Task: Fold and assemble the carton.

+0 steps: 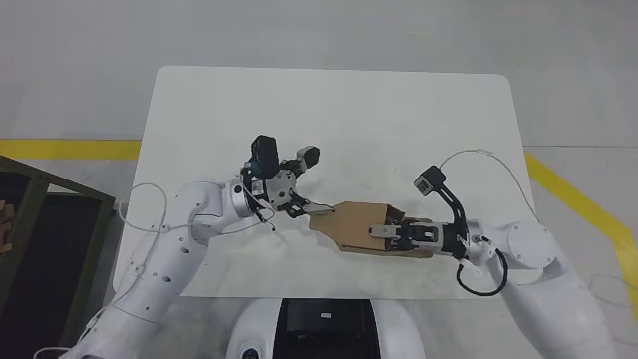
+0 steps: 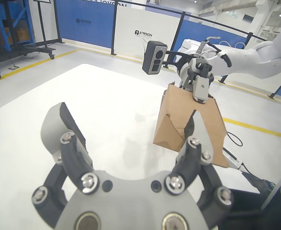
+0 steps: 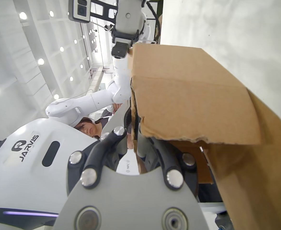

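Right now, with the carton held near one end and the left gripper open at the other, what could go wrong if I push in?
1. The right gripper clamps the carton by one wall only; a push from the left gripper could twist it or make it slip.
2. The left gripper's finger is right by the folded flap; closing may crush it rather than tuck it.
3. The carton's ragged edge could tear further.

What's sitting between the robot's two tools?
The carton, seen in the top view: the right tool grips one end, the open left tool is at the other.
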Robot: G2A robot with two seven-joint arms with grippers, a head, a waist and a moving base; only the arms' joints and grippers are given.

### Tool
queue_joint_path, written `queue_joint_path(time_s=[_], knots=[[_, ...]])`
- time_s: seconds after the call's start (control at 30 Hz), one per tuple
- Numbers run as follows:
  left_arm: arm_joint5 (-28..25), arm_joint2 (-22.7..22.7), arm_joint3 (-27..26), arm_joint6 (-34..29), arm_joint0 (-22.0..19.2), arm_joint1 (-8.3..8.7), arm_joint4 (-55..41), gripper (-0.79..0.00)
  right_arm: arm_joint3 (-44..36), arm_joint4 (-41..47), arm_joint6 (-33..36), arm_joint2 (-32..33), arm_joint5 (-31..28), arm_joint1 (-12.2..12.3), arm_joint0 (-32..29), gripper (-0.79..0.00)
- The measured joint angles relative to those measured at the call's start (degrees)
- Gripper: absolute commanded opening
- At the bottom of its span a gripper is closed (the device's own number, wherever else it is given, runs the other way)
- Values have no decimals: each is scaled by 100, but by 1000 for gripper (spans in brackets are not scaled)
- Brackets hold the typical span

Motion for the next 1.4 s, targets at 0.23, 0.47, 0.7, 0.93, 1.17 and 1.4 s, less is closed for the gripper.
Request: queue_joint_path(time_s=[0.23,0.47,0.7,0.93,1.17,1.4], knots=[[-35,-8,-22,-110,53,12,-51,0,-32,219,23,49,-40,4,-24,-785],[-72,-87,-42,31,161,22,-264,0,-71,405,27,27,-68,-4,-13,-785],[-72,-183,-56,94,227,36,-332,0,-71,576,30,10,-75,-11,-15,-785],[-112,-34,-85,140,296,2,-488,0,-73,728,26,-75,-98,-33,65,-785],[-138,47,-16,225,230,-35,-626,0,-25,791,33,-147,-109,-51,141,-785],[-95,-79,-3,265,216,-27,-550,0,2,833,40,-157,-116,-57,153,-785]])
